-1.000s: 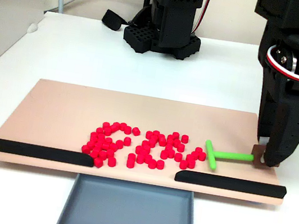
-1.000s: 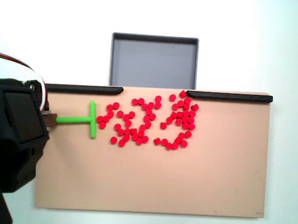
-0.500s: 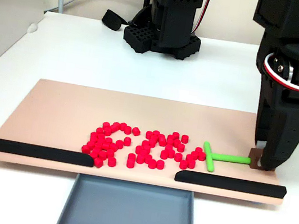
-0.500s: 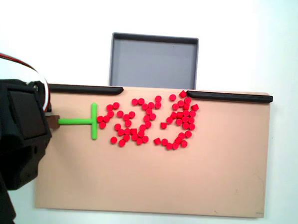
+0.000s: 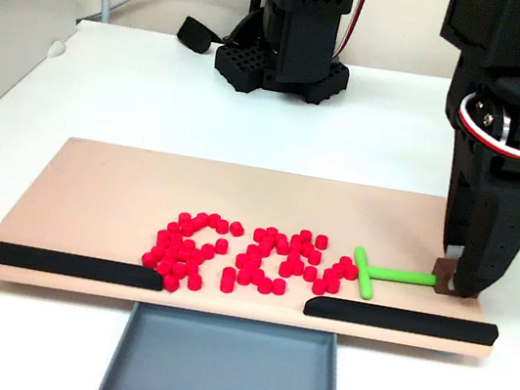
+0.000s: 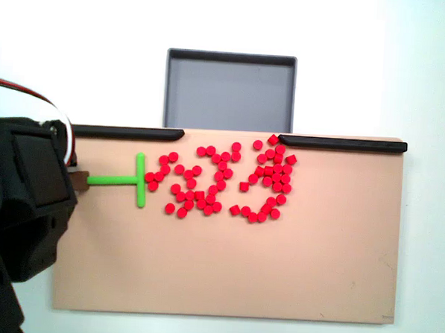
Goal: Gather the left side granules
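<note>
The tan board [image 5: 93, 184] lay flat on the white table [image 5: 139, 87], largest of the things shown; two black strips [image 5: 66, 263] ran along its tray-side edge with a gap between them, and the grey tray [image 5: 222, 372] sat just beyond that gap and held no pellets, as the top-down fixed view [image 6: 230, 92] confirmed. The black arm stood over one short end of the board; its gripper [image 5: 454, 280] was closed on the brown end block of the green T-shaped pusher [image 5: 396, 274], the stem pointing toward the pile and the crossbar [image 6: 140, 179] touching the nearest pellets. The granules [image 5: 251, 253] lay in two loose clusters on the board near the gap, the pusher-side cluster [image 6: 188, 187] and the farther one [image 6: 270, 184] just beside each other; none had passed between the strips. By this evidence the gathering was barely begun: the pusher had made contact only, and the sweep of the near cluster toward the gap and tray appeared to remain entirely undone.
</note>
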Tool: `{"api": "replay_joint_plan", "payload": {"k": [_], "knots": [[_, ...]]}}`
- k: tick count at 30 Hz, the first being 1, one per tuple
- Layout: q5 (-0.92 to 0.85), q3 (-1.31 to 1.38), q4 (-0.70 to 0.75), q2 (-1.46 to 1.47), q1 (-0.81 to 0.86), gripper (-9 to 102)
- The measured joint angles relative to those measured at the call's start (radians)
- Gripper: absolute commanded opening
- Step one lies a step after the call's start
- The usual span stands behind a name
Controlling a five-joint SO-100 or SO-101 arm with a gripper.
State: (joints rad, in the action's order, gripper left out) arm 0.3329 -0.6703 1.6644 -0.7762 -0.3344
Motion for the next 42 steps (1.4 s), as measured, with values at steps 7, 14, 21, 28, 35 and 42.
{"api": "replay_joint_plan", "payload": {"k": [7, 14, 21, 28, 35, 42], "knots": [[0.000, 0.000, 0.000, 0.002, 0.011, 0], [0.000, 0.000, 0.000, 0.002, 0.025, 0], [0.000, 0.000, 0.000, 0.002, 0.031, 0], [0.000, 0.000, 0.000, 0.002, 0.040, 0], [0.002, 0.000, 0.003, 0.002, 0.051, 0], [0.002, 0.000, 0.005, 0.002, 0.060, 0]]}}
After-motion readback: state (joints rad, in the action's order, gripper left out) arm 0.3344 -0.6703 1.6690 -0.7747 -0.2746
